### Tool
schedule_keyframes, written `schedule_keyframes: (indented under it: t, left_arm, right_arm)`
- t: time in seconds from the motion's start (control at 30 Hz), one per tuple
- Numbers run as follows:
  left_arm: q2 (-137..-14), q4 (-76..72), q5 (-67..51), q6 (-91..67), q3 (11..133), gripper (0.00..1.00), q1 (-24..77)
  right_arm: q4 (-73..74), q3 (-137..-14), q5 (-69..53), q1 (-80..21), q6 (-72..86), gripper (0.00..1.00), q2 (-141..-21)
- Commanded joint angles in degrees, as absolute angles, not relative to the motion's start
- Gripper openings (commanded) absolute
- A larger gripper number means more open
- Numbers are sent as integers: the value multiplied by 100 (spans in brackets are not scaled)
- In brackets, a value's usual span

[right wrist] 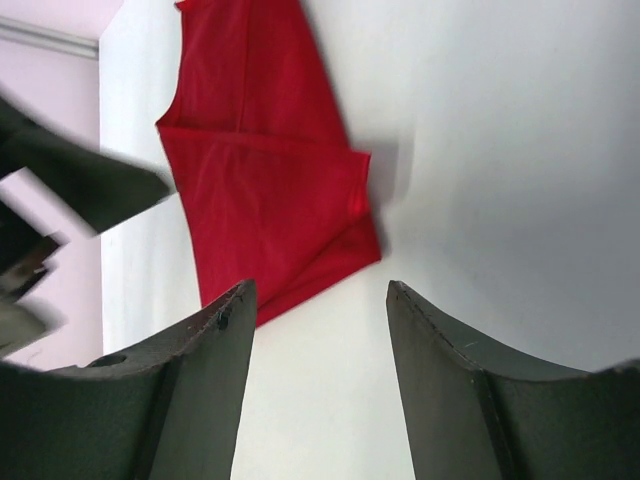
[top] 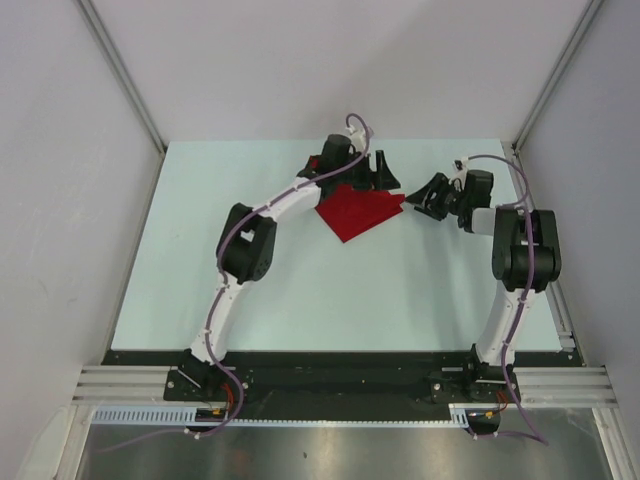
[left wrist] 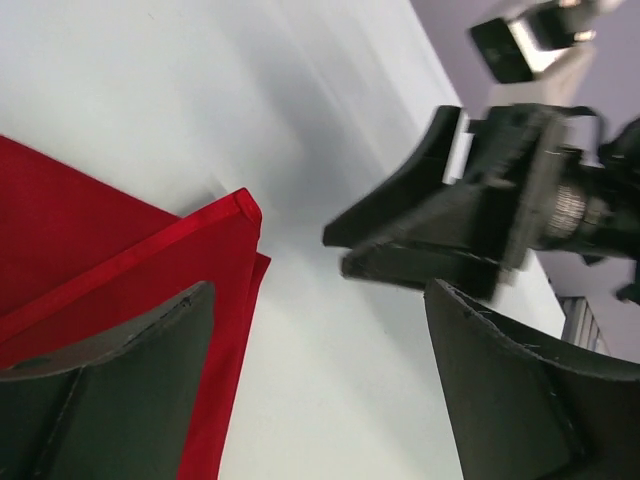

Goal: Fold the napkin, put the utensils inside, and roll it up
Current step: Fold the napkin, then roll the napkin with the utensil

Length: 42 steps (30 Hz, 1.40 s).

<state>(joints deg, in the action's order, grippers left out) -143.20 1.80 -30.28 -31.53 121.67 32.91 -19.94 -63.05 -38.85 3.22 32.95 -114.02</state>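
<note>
One task item is in view: the napkin (top: 358,212), bright red, lying flat on the counter (top: 250,280) at far centre. From above it is irregular in shape. Both wrist views show at least two layers, with hemmed edges stacked but not quite matched at the right-hand corner, so I read it as folded at least once

Just right of the napkin's middle, the left gripper (top: 380,172) is moving well above the far right part of the cloth. Its fingers are spread wide with nothing between them. In its wrist view one finger is over red cloth and the other over bare counter; neither touches

Further right, the right gripper (top: 428,195) is just beside the napkin's right corner, over bare counter and facing the left gripper. Its fingers are apart and it holds nothing. The two are close but not touching

No utensils are seen in any view

Step in hand (judgement): the folding stage, with the cloth lying free of both grippers. Cannot say whether another fold is intended

Next move calls for one of two things:
- a clean pinch on a corner, taking all layers together
- backing both arms away to fetch the utensils

With the arms this close, one should clear out first
</note>
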Motion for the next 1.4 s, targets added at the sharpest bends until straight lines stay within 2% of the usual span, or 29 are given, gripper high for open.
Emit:
schedule_keyframes:
  t: [0.0,0.27,0.43,0.53,0.57,0.8,0.93,1.2,1.37]
  left_arm:
    - [-12906,-167,-2962,-2954,11306,90,3015]
    - [-11234,-562,-2672,-2831,8802,91,2584]
    - [-10443,-483,-2514,-2690,7850,91,2435]
    - [-10118,-510,-2479,-2689,7375,91,2382]
    - [-10073,-492,-2479,-2689,7217,91,2373]
    - [-9633,-325,-2479,-2549,6794,91,2320]
    - [-9379,-237,-2452,-2514,6496,91,2268]
    - [-8562,-140,-1864,-2540,5617,91,2188]
    - [-8192,-535,-1749,-2803,4572,91,2188]
  right_arm:
    - [-1802,-6959,-3981,299,3287,60,-11900]
    - [-1643,-7479,-3894,44,3366,60,-12550]
    - [-1433,-7708,-3797,18,3358,57,-12805]
    - [-1153,-7761,-3639,-149,3287,50,-12841]
    - [-1090,-7752,-3569,-167,3261,45,-12832]
    - [-748,-7647,-3481,-325,3085,27,-12806]
    - [-650,-7454,-3297,-387,3058,0,-12604]
    - [-852,-6173,-2805,-702,3427,0,-11664]
    - [-958,-5170,-2330,-1211,3840,0,-10882]
